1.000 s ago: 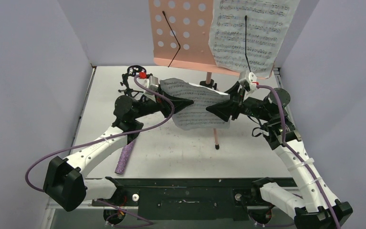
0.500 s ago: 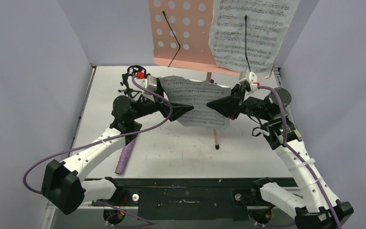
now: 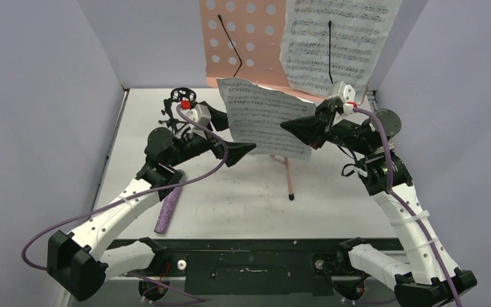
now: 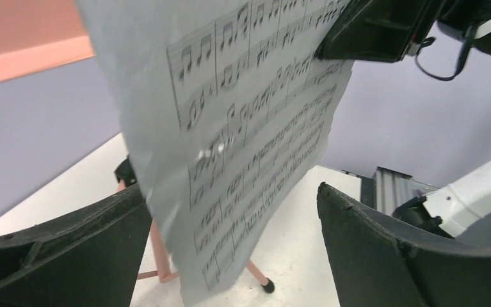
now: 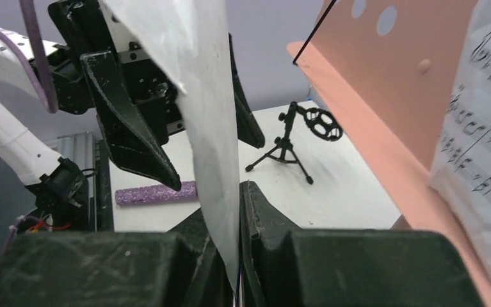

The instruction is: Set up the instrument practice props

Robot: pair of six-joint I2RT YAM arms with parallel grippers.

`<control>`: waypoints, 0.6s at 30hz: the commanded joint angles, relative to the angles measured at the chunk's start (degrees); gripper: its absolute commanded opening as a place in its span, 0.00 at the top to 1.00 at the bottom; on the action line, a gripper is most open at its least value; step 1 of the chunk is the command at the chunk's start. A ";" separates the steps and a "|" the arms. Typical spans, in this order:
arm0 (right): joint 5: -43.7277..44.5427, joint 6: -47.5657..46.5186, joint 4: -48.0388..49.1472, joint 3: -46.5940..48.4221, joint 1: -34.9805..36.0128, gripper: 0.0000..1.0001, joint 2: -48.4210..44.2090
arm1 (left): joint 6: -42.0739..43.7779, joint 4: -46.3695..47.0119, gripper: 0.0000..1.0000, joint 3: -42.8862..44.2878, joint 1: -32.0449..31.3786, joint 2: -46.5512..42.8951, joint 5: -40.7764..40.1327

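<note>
The pink music stand (image 3: pixel 242 38) rises at the back, with one sheet-music page (image 3: pixel 335 45) on the right half of its desk. A second page (image 3: pixel 265 118) hangs upright in front of it, pinched at its right edge by my right gripper (image 3: pixel 285 126); the right wrist view shows the jaws (image 5: pixel 239 187) shut on that paper (image 5: pixel 210 121). My left gripper (image 3: pixel 237 135) stands open around the page's lower left, its fingers (image 4: pixel 57 256) apart from the sheet (image 4: pixel 249 128). The purple microphone (image 3: pixel 168 210) lies flat at the left. The black mic stand (image 3: pixel 177 102) stands at the back left.
The music stand's pink pole and legs (image 3: pixel 287 176) come down to the table just behind the hanging page. Grey walls close in the left, right and back. A black rail (image 3: pixel 249 256) with both arm bases runs along the near edge.
My left gripper has opened and let go of the page. My right gripper has shut on its right edge and lifted it a little, toward the stand's desk.
</note>
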 commanded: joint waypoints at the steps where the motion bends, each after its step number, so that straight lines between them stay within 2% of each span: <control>1: 3.83 -3.63 1.95 5.44 0.51 0.95 -0.03 | 6.49 -5.98 0.04 0.69 0.39 -4.05 -7.10; 10: 3.38 -1.86 5.41 10.05 0.48 0.95 2.19 | 12.42 -16.45 0.04 1.52 1.11 -8.33 -17.09; 18: 3.69 -0.63 7.54 11.60 0.55 0.95 2.29 | 11.62 -29.56 0.04 3.25 2.04 -10.11 -22.73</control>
